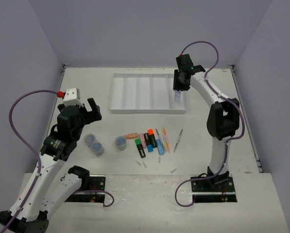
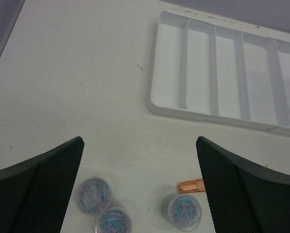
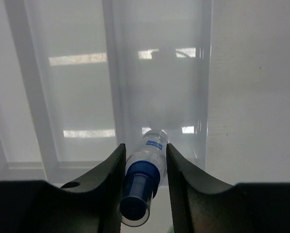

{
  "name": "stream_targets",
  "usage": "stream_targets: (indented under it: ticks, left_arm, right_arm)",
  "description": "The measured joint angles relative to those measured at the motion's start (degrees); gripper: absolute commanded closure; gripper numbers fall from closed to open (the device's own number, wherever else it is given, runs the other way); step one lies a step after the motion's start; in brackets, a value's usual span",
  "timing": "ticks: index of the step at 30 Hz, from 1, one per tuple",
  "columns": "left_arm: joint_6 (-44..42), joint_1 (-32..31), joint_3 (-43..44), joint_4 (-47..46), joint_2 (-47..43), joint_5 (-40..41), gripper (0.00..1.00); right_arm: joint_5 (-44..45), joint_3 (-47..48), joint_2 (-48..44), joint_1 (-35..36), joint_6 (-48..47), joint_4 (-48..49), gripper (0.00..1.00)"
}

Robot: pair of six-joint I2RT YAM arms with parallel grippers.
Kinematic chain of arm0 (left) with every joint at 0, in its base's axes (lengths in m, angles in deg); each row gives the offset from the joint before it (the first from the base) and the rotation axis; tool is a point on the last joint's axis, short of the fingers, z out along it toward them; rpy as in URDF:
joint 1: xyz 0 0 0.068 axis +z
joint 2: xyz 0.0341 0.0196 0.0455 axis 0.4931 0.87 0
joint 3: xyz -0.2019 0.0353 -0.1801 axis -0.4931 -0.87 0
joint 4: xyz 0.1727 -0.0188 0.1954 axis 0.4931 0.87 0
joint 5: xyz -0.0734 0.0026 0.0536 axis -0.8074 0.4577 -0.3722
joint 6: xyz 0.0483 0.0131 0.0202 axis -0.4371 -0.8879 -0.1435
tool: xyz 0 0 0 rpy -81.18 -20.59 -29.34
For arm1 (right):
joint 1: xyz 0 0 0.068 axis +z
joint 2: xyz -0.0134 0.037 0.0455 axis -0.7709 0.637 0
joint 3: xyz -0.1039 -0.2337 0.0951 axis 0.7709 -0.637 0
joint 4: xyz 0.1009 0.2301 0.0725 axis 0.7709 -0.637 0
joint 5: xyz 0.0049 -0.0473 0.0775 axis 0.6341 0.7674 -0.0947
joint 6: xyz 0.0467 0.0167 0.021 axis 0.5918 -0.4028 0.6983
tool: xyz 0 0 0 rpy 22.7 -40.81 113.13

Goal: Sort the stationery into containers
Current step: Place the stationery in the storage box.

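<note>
My right gripper [image 1: 178, 89] [image 3: 145, 146] is shut on the small blue-capped bottle [image 1: 178, 97] [image 3: 148, 156], cap toward the wrist. It hangs over the rightmost compartment of the white tray [image 1: 116, 92] [image 3: 113, 73]. All the tray compartments in view hold nothing. Over the three clear tubs [image 1: 90, 140] [image 1: 98, 148] [image 1: 120, 142] my left gripper [image 1: 90, 109] [image 2: 140, 145] stands wide open and holds nothing. Its wrist view shows the tubs [image 2: 93, 194] [image 2: 183, 211] and an orange highlighter [image 2: 191, 186]. Highlighters [image 1: 147, 140] and thin pens [image 1: 165, 140] lie in a row at table centre.
Small white scraps [image 1: 145, 164] [image 1: 174, 170] lie near the front of the table. Grey walls close in the back and both sides. The right arm's upright link [image 1: 222, 121] stands to the right of the pens.
</note>
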Motion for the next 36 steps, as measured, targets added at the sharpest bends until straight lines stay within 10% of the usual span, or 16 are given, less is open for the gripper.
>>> stream_targets:
  ticks: [5,15,23,30,36]
  left_arm:
    - [0.0,0.0,0.0,0.0,0.0,-0.07,0.0]
    - [0.0,0.0,0.0,0.0,-0.38,0.0,0.0]
    - [0.0,0.0,0.0,0.03,-0.69,0.46,0.0]
    - [0.0,0.0,0.0,0.03,-0.16,0.66,0.0]
    - [0.0,0.0,0.0,0.03,1.09,0.63,0.0]
  right_arm:
    - [-1.15,6.88,7.56,-0.21,-1.08,-5.73,0.92]
    - [-0.37,17.64,14.52,-1.14,-2.35,-9.13,0.06]
    - [1.66,27.38,11.41,-1.65,-2.92,-12.93,0.01]
    - [1.66,-5.75,-22.96,-1.65,-1.88,-0.27,0.01]
    - [0.25,-25.4,-33.37,-1.35,0.54,11.2,0.18]
